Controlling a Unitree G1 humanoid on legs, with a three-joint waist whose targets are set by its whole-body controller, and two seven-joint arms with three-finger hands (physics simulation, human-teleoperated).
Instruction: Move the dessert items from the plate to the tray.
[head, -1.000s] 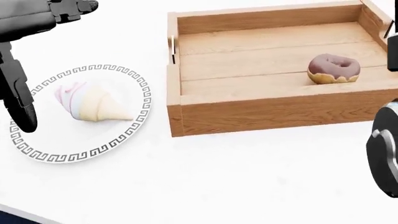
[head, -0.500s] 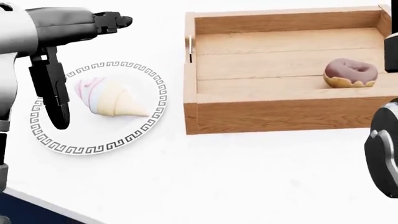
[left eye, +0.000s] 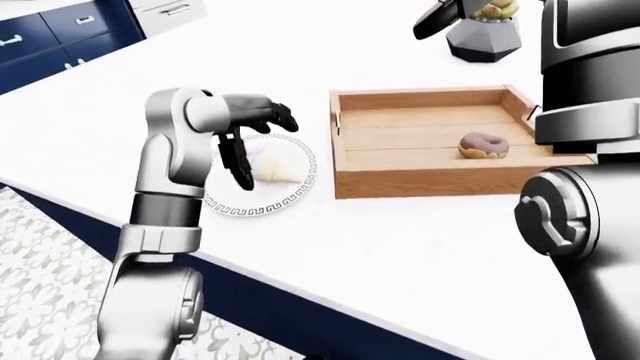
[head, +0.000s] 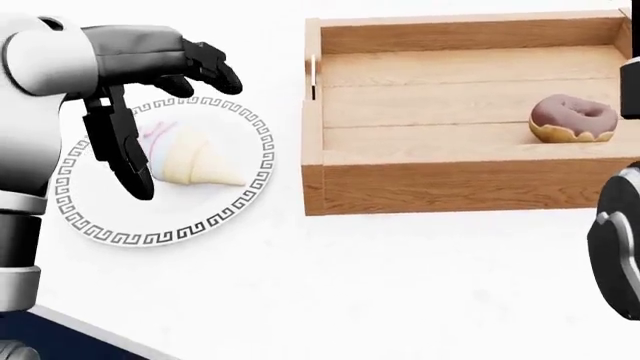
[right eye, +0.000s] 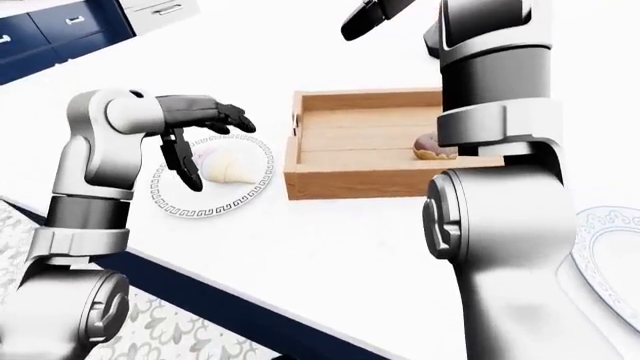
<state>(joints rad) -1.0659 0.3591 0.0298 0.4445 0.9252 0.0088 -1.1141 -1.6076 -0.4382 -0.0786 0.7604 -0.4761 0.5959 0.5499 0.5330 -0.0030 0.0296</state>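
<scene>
A pink-swirled ice cream cone (head: 195, 161) lies on its side on a white plate (head: 160, 238) with a Greek-key rim. My left hand (head: 183, 133) hovers over it, open. Its fingers (head: 212, 69) arch above the cone's far side and the thumb (head: 125, 161) hangs down over the cone's left end. I cannot tell whether any of them touch it. A chocolate-glazed donut (head: 570, 118) sits in the wooden tray (head: 450, 187) to the right of the plate. My right hand (left eye: 438, 20) is raised high above the tray's far side, fingers extended and holding nothing.
A grey faceted pot (left eye: 483, 39) with a plant stands beyond the tray. A second patterned plate (right eye: 605, 240) lies at the right, partly behind my right arm. The white counter's near edge (left eye: 300, 296) runs diagonally, with blue cabinets (left eye: 50, 37) and patterned floor beyond.
My left hand has swung right and down, from the plate's left edge to over the cone, with fingers curling above it. The view shifted slightly. The cone and donut stayed put.
</scene>
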